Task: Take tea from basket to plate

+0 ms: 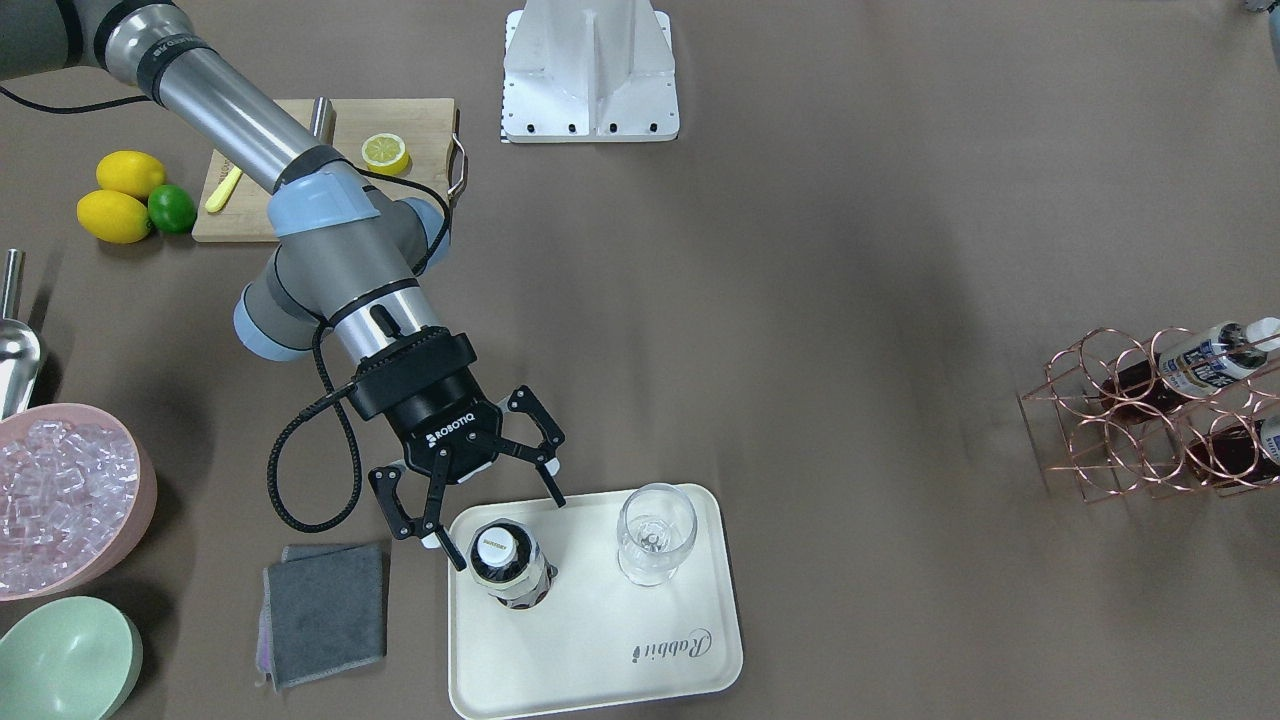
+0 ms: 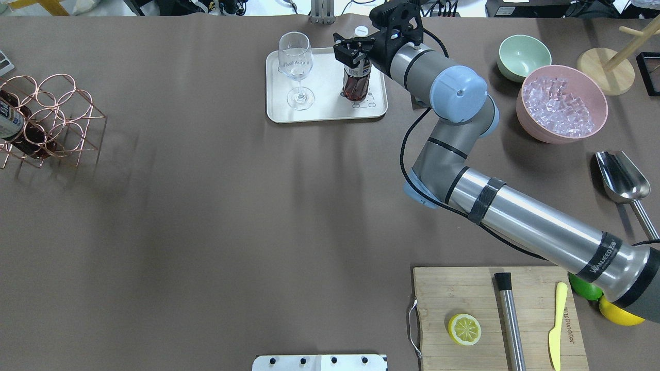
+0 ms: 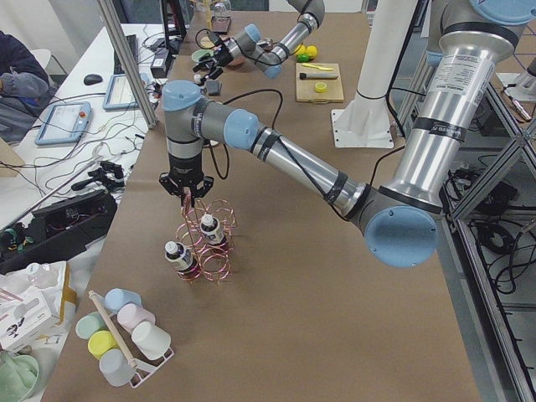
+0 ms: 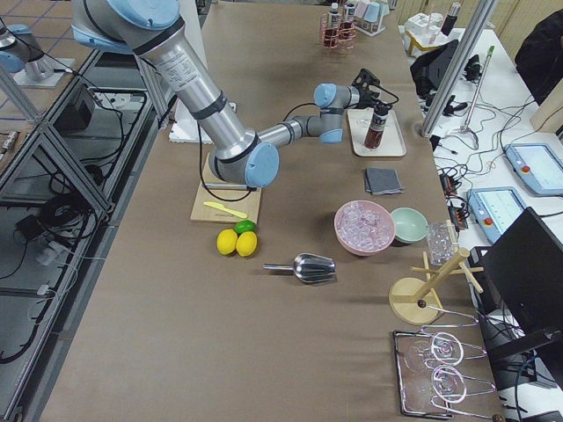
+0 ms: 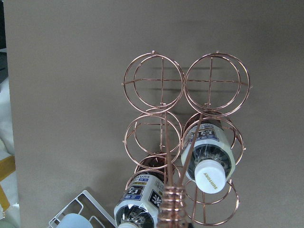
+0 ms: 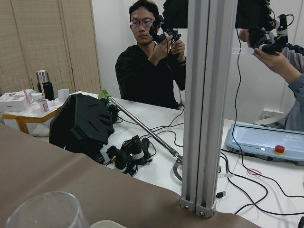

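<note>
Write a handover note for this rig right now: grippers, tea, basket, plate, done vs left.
Right gripper: open, jaws spread either side of the tea bottle's top, not clamping it.
Left gripper: closed on the basket's handle.
Tea bottle: upright on the plate, beside a wine glass.
Basket: at the table's other end, two other bottles in it.
Done: tea stands on the plate.
Left: probably just lift the right gripper clear without tipping the bottle.

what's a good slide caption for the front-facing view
Right arm's fingers open at a tea bottle standing on the tray beside a wine glass.
</note>
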